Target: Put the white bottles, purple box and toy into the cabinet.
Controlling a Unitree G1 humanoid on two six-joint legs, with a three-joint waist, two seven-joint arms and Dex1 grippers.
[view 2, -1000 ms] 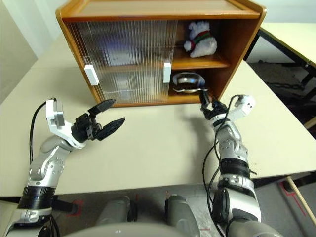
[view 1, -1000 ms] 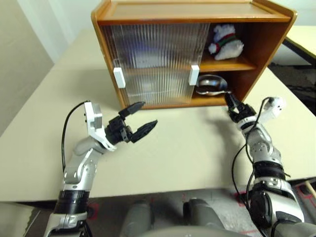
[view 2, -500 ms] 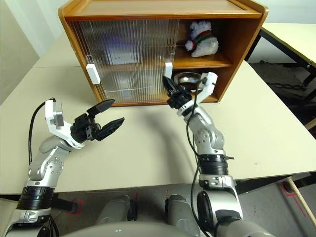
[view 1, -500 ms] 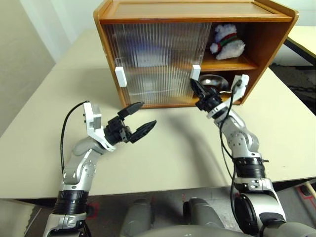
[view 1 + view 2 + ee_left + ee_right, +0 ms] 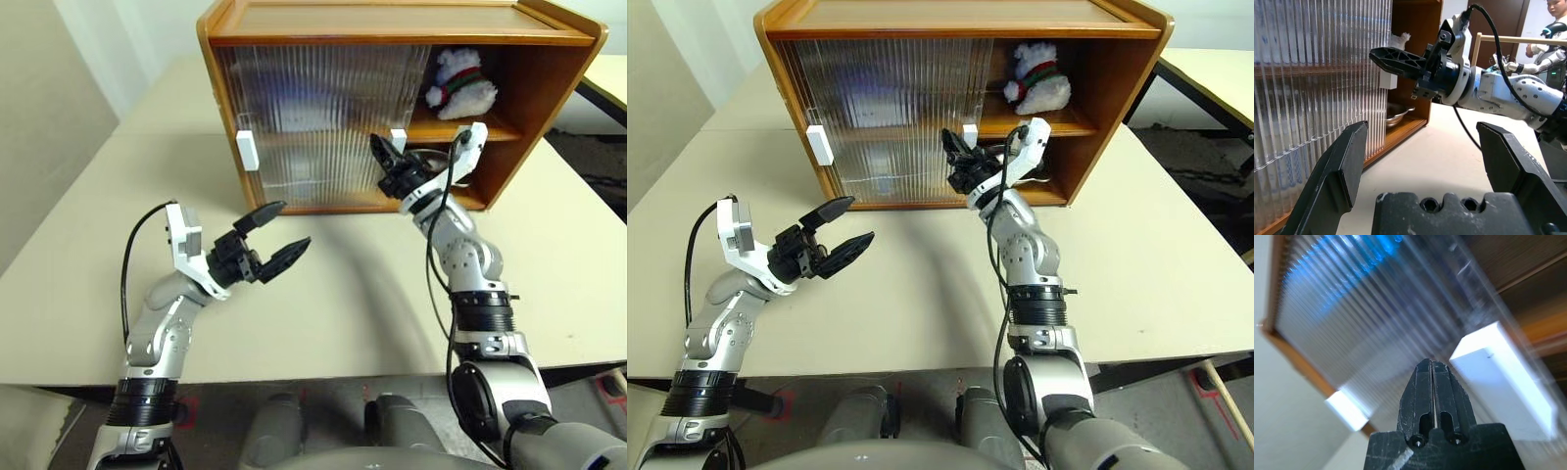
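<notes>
Right gripper [image 5: 384,155], pinched shut & empty, sits just at 8 o'clock of the door's white handle [image 5: 398,138], its tall side upright; left gripper [image 5: 279,235] wide, farther off.

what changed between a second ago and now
The right gripper left the lower shelf by the metal bowl, swung left and up to the door's white handle, and closed empty. The left gripper stayed open in place; the toy and cabinet are unchanged.

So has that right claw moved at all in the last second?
Yes. The right gripper, shut, rose from the lower shelf's edge by the metal bowl to the sliding door's white handle.
</notes>
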